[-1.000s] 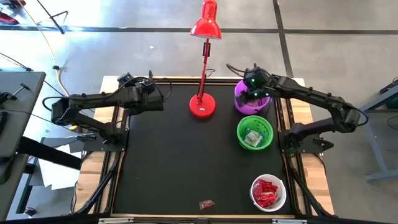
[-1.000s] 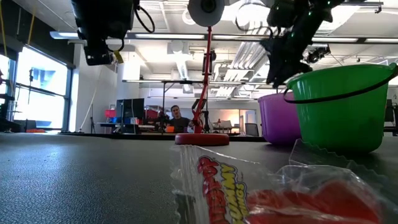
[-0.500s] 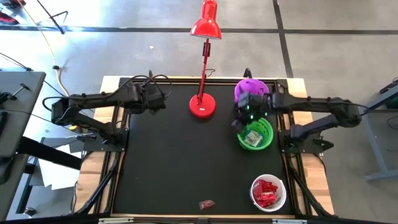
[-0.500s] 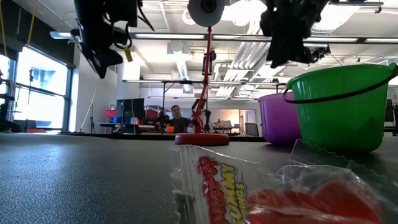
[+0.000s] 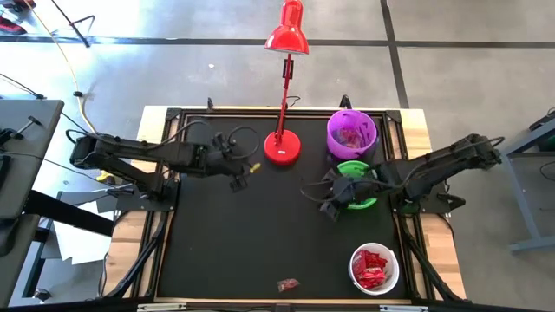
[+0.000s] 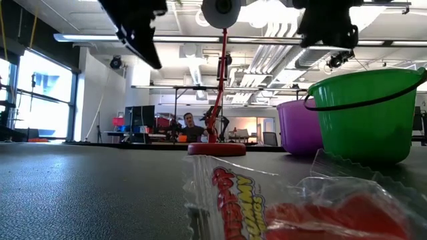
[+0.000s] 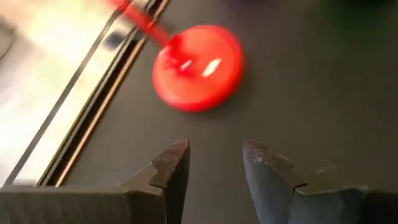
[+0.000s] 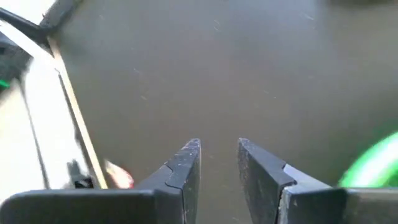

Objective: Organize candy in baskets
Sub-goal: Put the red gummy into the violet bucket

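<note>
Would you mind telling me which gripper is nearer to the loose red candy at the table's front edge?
The right gripper: it hovers just left of the green basket, up-table from the candy. The left gripper sits farther back, beside the lamp base.

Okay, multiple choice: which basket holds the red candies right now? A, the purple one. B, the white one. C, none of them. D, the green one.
B: in the high view the white basket near the table's front right corner is filled with red candies.
</note>
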